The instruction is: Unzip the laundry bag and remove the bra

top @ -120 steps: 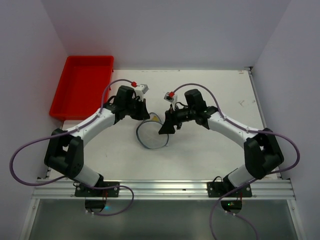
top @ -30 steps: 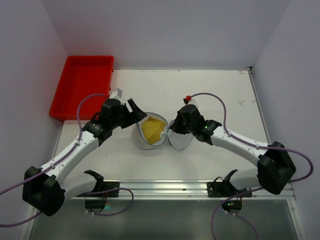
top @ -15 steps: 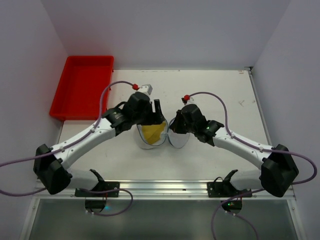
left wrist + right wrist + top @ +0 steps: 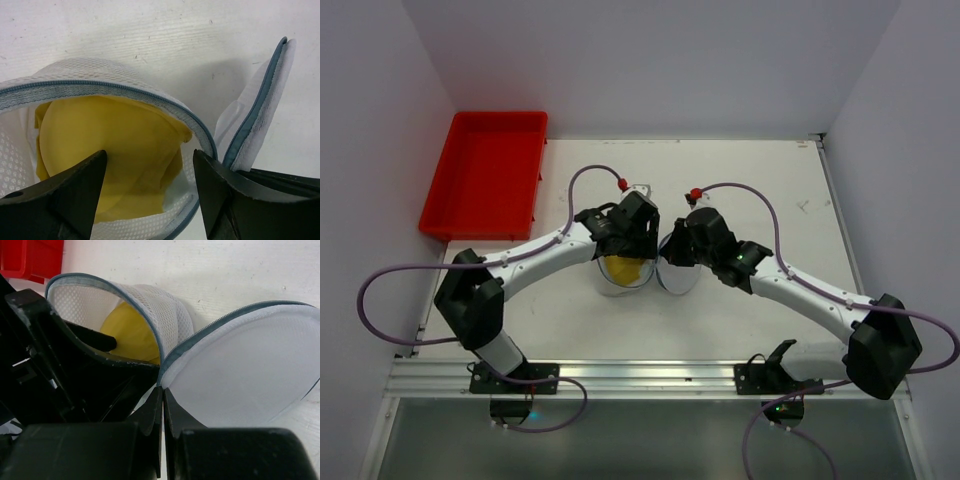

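Note:
The laundry bag (image 4: 610, 283) lies unzipped at the table's middle, its white mesh mouth (image 4: 115, 87) gaping. Its round lid (image 4: 678, 277) is folded out to the right. A yellow bra (image 4: 110, 150) fills the inside and also shows as a yellow patch (image 4: 625, 268) from above. My left gripper (image 4: 149, 155) hangs open over the mouth, one finger (image 4: 65, 195) above the bra, the other (image 4: 220, 195) at the bag's right rim. My right gripper (image 4: 162, 390) is shut on the lid's edge (image 4: 240, 370), right beside the left gripper.
A red tray (image 4: 485, 170) stands at the back left, off the table's corner. The two gripper heads sit very close together over the bag. White walls enclose the table at the back and both sides.
My left arm has swung right, from left of the bag to over its open mouth, jaws now opened. The right gripper has closed on the lid.

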`<state>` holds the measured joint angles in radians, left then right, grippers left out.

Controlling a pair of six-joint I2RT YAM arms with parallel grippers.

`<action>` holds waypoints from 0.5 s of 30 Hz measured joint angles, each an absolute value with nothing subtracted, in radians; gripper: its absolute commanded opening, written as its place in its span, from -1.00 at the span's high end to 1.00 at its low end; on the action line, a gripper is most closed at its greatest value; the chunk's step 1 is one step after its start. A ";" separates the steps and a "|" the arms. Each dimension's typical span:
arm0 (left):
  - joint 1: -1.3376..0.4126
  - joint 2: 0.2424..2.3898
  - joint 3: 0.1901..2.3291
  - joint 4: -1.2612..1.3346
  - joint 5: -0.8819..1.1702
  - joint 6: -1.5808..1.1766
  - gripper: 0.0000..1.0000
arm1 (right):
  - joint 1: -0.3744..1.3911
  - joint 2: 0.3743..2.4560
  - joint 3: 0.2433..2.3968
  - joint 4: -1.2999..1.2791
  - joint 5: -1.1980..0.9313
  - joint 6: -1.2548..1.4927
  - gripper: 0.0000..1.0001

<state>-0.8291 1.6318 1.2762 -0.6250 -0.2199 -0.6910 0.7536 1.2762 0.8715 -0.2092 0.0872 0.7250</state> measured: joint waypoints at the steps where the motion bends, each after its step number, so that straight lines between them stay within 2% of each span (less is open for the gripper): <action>1: -0.831 1.636 1.279 -0.626 -0.225 -0.691 -0.46 | 0.754 1.275 0.871 -0.209 0.087 0.725 1.00; 7: -0.836 1.666 1.283 -0.631 -0.251 -0.690 -0.44 | 0.754 1.275 0.871 -0.208 0.084 0.725 1.00; 10: -0.841 1.687 1.288 -0.639 -0.271 -0.690 -0.31 | 0.754 1.275 0.871 -0.208 0.083 0.725 1.00; 11: -0.841 1.694 1.289 -0.642 -0.277 -0.688 -0.24 | 0.754 1.275 0.871 -0.208 0.084 0.724 1.00; 12: -0.841 1.700 1.289 -0.646 -0.283 -0.688 -0.02 | 0.754 1.275 0.871 -0.208 0.083 0.725 1.00; 14: -0.843 1.711 1.290 -0.652 -0.296 -0.691 0.21 | 0.754 1.274 0.871 -0.208 0.083 0.724 1.00; 15: -0.844 1.717 1.290 -0.654 -0.300 -0.691 0.51 | 0.754 1.274 0.871 -0.208 0.083 0.725 1.00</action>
